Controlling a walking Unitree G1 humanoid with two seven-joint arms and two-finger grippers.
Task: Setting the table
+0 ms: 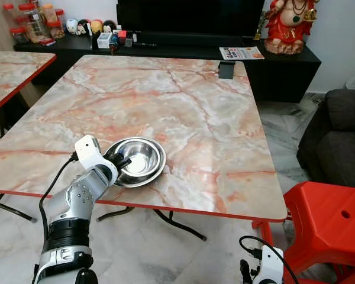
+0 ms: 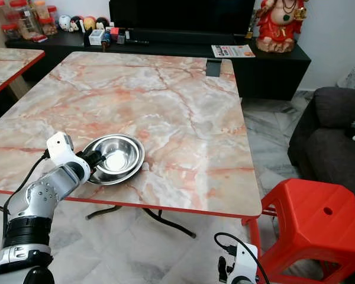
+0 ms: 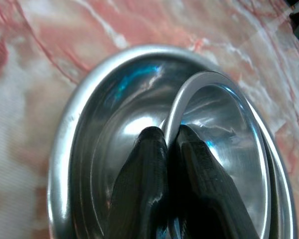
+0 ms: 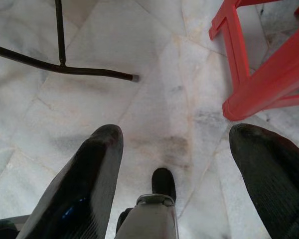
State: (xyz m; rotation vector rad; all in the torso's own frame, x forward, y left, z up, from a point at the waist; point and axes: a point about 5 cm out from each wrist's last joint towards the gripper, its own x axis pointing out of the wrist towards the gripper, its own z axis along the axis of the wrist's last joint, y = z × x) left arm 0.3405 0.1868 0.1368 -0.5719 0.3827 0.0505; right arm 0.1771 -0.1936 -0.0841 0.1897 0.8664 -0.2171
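A small steel bowl (image 1: pixel 144 155) sits tilted inside a wider steel dish (image 1: pixel 134 183) near the front left edge of the marble table (image 1: pixel 195 94). My left gripper (image 1: pixel 123 163) reaches in from the front left. In the left wrist view it (image 3: pixel 165 134) is shut on the small bowl's rim (image 3: pixel 175 107), one finger inside and one outside, with the wider dish (image 3: pixel 65 149) around it. My right gripper (image 4: pixel 174 134) hangs low beside the table, open over the floor with nothing between its fingers.
A red plastic stool (image 1: pixel 331 225) stands at the table's front right corner, with a dark sofa (image 1: pixel 337 136) beyond it. A second marble table (image 1: pixel 12 68) is at the left. A black TV console (image 1: pixel 183 44) with jars and a statue lines the back wall.
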